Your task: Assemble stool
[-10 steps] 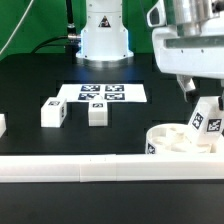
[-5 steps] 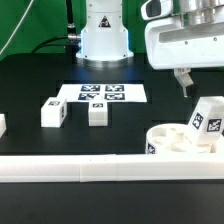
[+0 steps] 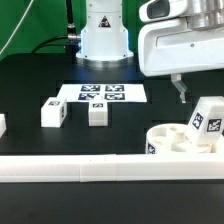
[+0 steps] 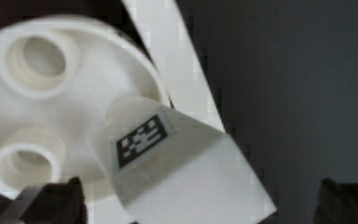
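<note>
A: Where are the stool's parts?
B: Left leg block [image 3: 52,113] and middle leg block [image 3: 97,114] lie loose on the bench [image 3: 30,85]; rightward, the third leg block [image 3: 207,121] stands tilted on the seat disc [image 3: 168,137].
A: The pincer [image 4: 194,205]?
B: Spread, above it, empty.

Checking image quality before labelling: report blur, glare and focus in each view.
Exterior view: evenly lit, marker board tags sharp enough, arm housing slightly soft. Wrist view: soft throughout; the seat disc is washed-out white, the leg block tag is blurred, and the dark fingertips are out of focus.
</note>
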`<state>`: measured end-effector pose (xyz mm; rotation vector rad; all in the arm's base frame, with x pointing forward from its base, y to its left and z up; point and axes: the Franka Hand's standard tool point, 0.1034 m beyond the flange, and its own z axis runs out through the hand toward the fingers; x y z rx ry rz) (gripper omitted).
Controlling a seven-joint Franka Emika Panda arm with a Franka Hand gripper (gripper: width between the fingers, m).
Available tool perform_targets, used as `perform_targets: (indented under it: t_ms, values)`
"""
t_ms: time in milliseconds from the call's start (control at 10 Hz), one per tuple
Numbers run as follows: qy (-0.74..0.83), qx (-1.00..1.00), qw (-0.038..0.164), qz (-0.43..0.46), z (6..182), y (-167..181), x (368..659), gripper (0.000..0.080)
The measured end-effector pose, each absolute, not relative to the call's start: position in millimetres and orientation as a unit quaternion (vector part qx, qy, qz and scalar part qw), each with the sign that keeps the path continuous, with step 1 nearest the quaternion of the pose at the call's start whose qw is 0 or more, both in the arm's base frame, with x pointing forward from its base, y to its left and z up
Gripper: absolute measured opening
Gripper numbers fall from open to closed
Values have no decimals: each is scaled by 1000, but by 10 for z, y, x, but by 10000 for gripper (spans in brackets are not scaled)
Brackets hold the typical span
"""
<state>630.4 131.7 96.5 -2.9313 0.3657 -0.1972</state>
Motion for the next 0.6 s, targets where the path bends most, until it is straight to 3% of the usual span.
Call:
perform_targets:
  t_ms: [500,600]
  values:
    - [-48,-993,70,-82,956,1277,6308,649]
    - [-125,-987,47,-83,959,1332,6300,649]
